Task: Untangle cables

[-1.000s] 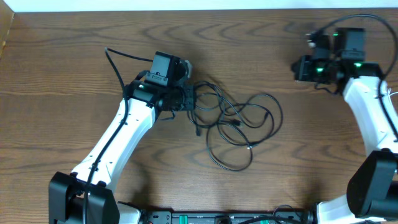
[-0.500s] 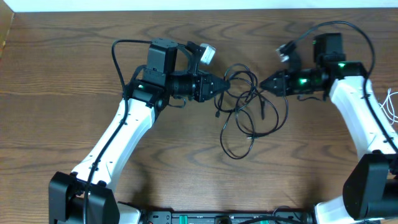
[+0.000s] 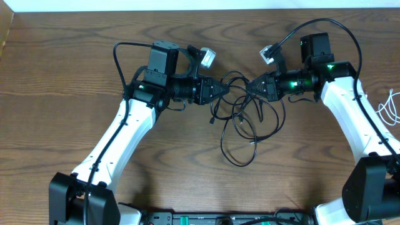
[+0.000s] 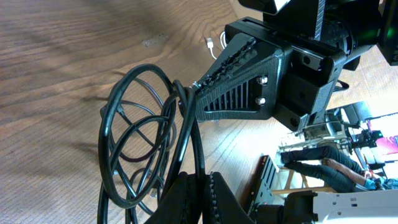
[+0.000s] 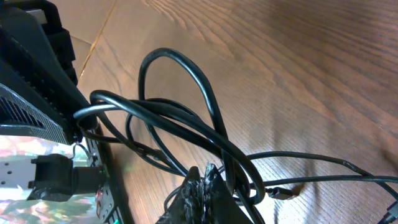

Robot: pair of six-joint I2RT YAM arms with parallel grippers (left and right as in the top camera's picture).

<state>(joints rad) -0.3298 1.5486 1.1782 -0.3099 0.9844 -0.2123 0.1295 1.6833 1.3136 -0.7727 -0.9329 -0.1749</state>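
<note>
The black cables [image 3: 240,119] form a tangle of loops in the middle of the table, partly lifted between my two grippers. My left gripper [image 3: 225,89] points right and is shut on black strands [image 4: 193,143] that run up out of its fingertips [image 4: 199,183]. My right gripper [image 3: 251,87] points left, close to the left one, tip almost to tip. Its fingers [image 5: 204,177] are shut tight, and thick black strands [image 5: 186,127] lie against their side and loop over them. No strand shows between them. A white cable [image 3: 390,106] lies at the right table edge.
The thicker black wires [image 3: 125,47] of the arms arc above each wrist, with small white cameras [image 3: 207,57] on the wrists. Both white forearms [image 3: 119,134] reach in from the table's front. The brown wooden table [image 3: 62,75] ends at a pale wall at the back.
One second ago the right arm was far back right and the left gripper was low over the tangle. Both have since turned tip to tip. The right gripper has closed in leftward and the loops have lifted.
</note>
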